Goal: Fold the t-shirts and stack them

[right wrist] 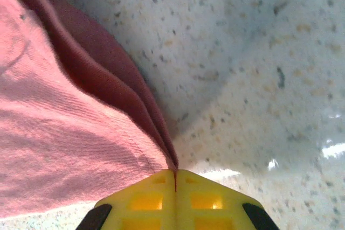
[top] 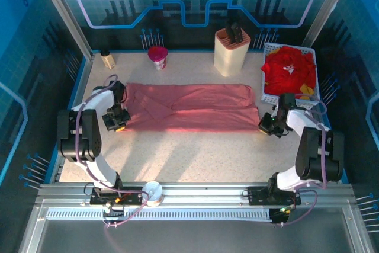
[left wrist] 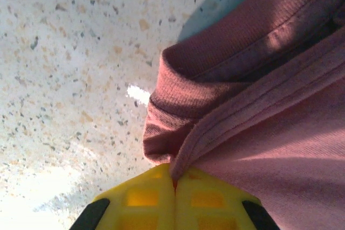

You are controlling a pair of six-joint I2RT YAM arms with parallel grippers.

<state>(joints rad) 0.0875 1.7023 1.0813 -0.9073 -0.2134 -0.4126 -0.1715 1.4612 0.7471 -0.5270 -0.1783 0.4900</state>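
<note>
Two arms hold one shirt by its ends on a pale, speckled stone-look table (top: 195, 158). The pink tee (top: 192, 108) lies at the centre as a long flat band running from 9 to 3 o'clock, apparently already doubled lengthwise. Each end of its near edge is gripped, probably so the soft cloth can be drawn flat across the table and then let go. At 2 o'clock a white plastic mesh basket (top: 314, 75) holds the red tees (top: 289, 69), crumpled in a heap with small white print and a scrap of yellow (top: 305, 92) showing; they seem parked there to keep the folding area free. A cream knife block (top: 231, 54) with dark handles stands upright at 1 o'clock, well apart from the cloth. The left gripper (left wrist: 174, 179) has its yellow, square-recessed fingers pressed together on a bunched hem, where the fine knit rolls thick and a double seam shows. The right gripper (right wrist: 175, 173) is likewise closed, pinching several thin layered edges that taper into its tips. A small magenta cup (top: 157, 56) sits at 11 o'clock, and a smaller bottle (top: 108, 58) stands just left of it.
</note>
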